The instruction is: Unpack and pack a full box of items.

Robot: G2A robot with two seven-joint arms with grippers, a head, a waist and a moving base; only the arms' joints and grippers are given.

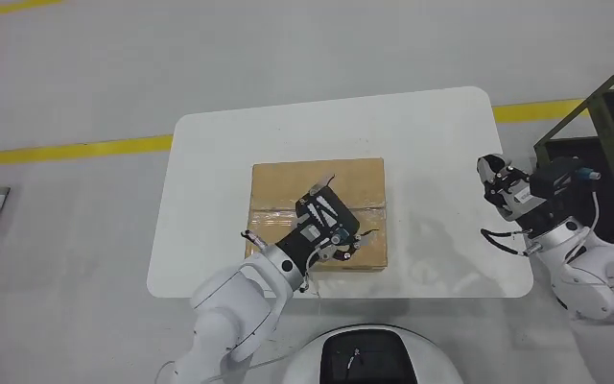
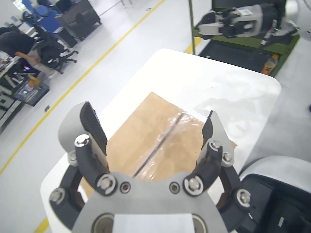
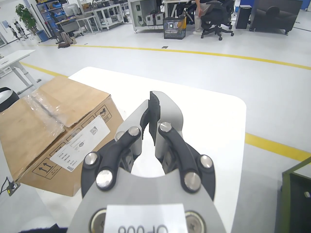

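the box [image 1: 288, 187] is a closed brown cardboard carton, its two top flaps meeting at a centre seam [image 2: 167, 134] sealed with wrinkled clear tape. it sits squarely on the white table [image 1: 432, 134], slightly nearer the robot's edge than the far one.

it probably handles as a stiff, heavy thing. the task calls it full, so a single pinch would likely not lift it. the cardboard faces look dry and grippy, while the tape looks slick and thin. the sensible place to take hold is probably the seam or a flap edge, to peel or split the tape. the side walls suit only a two-armed squeeze.

the left gripper [image 2: 148, 110] is held well above the box's top, over the seam, jaws spread wide and empty. the right gripper [image 3: 151, 105] is well apart from the box, out past its side with the label [image 3: 80, 144], pads almost together and holding nothing.

beside the box the tabletop is smooth, glossy and round-cornered. beyond the box lies pale floor with a yellow line [image 1: 86, 149], and a green rack [image 2: 218, 8] stands past the right gripper.
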